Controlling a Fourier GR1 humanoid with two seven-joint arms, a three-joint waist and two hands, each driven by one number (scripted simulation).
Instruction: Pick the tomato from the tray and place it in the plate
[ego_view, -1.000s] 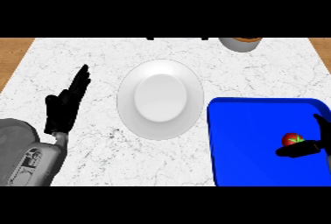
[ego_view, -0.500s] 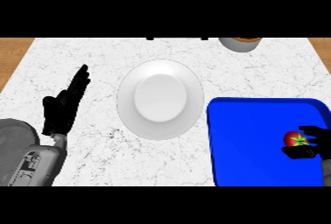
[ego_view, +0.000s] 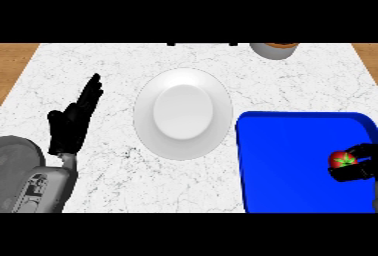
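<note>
R hand (ego_view: 357, 167) curled on tomato (ego_view: 342, 159) over blue tray (ego_view: 295, 165); no writing.

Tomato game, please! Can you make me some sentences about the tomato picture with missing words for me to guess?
1. The tomato sits on a tray colored ____.
2. The robot's ____ hand curls round the tomato.
3. The white plate has ____ on it.
4. The left hand rests open to the plate's ____.

Missing words: blue; right; nothing; left

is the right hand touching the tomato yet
Touching. The head view shows the right hand with its black fingers curled round the tomato on the blue tray, no gap between them.
</note>
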